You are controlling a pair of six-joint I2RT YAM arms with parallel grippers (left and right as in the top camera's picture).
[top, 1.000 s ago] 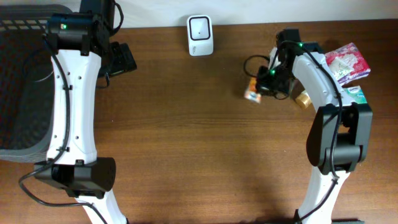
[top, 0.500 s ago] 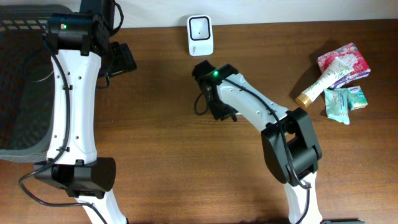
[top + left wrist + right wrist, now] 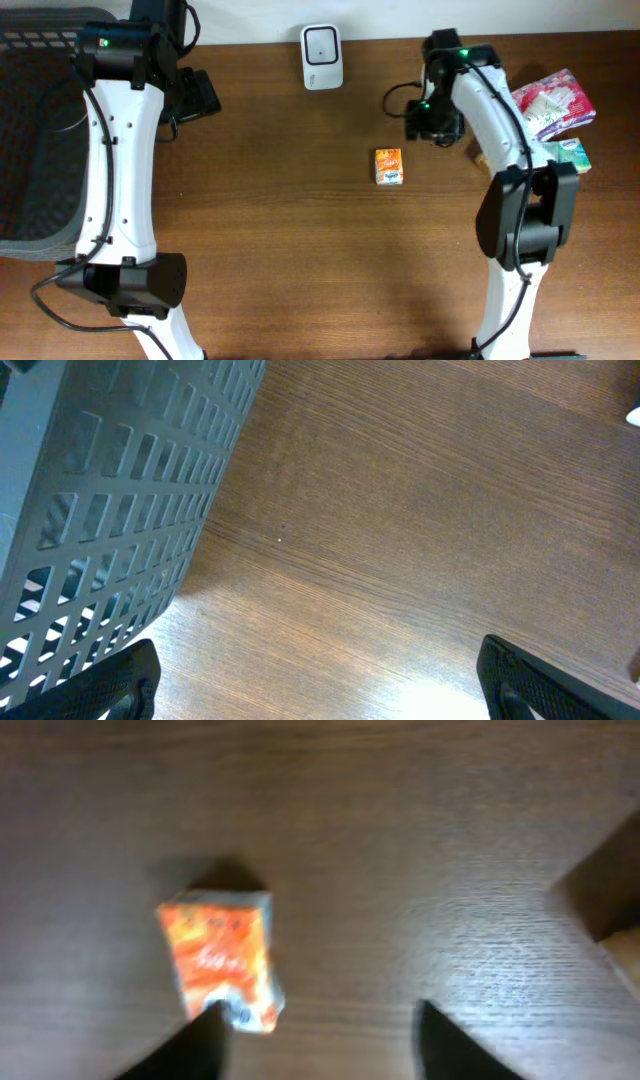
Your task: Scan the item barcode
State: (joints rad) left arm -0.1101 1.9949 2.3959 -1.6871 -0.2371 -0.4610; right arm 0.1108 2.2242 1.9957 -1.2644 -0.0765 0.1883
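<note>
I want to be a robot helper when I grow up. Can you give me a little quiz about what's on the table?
1. True or false: the small orange box lies on the table, free of both grippers.
2. What is right beside the left gripper? A) a red cup B) a grey basket C) a blue plate
3. Fill in: the right gripper has its jaws ___.

Key: 1 true; 2 B; 3 open.
</note>
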